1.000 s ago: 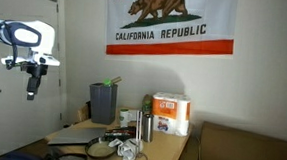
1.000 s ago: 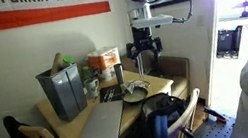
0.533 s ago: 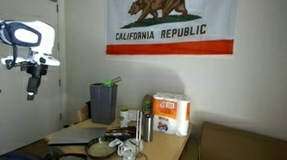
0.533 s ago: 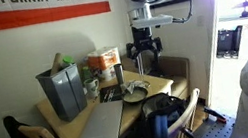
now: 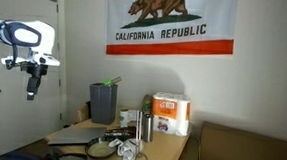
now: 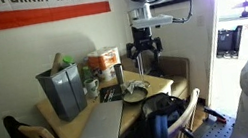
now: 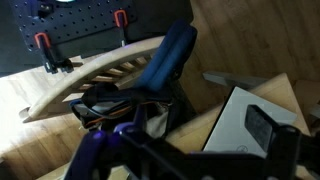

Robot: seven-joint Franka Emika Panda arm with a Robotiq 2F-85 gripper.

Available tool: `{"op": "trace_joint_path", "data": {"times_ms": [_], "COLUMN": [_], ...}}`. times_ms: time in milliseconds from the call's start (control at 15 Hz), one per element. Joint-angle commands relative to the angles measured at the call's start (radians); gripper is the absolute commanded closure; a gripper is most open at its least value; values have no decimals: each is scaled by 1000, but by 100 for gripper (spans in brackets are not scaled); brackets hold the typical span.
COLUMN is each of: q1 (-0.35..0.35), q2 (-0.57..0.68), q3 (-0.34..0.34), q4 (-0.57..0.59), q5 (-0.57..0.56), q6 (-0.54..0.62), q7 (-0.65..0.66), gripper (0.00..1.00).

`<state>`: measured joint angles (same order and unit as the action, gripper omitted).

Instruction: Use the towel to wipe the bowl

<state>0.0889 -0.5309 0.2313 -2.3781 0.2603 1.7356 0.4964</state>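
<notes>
Item: wipe bowl with towel, not yet begun as far as can be judged

- Gripper (image 6: pixel 142 52): high in the air, well above the table (image 6: pixel 66 131) and well apart from everything on it. Fingers look spread, and nothing is held. Also seen in an exterior view up beside the wall (image 5: pixel 31 86).
- Bowl (image 6: pixel 132 97): dark, on the table near its edge, just beside the laptop (image 6: pixel 103 123). Untouched.
- Towel: not surely identified. A pale crumpled thing (image 6: pixel 137 86) lies at or in the bowl and may be it, but it is too small to tell.
- Bin (image 6: pixel 64 92): grey, upright, at the far side of the laptop.
- Wrist view: looks down on a chair and the laptop corner. Neither bowl nor towel can be made out.

Done: nothing visible
Left: descend, grasp towel, rub it round the bowl
</notes>
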Motion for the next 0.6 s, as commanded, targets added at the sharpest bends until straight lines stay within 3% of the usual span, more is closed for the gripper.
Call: {"op": "trace_joint_path", "data": {"times_ms": [0,533], "q1": [-2,-43], "q2": [0,168], "q3": [1,2], "q4": [2,81], "q5": [0,-155], "q6": [-2,61], "q7": [-1,-12], "gripper": [0,0]}}
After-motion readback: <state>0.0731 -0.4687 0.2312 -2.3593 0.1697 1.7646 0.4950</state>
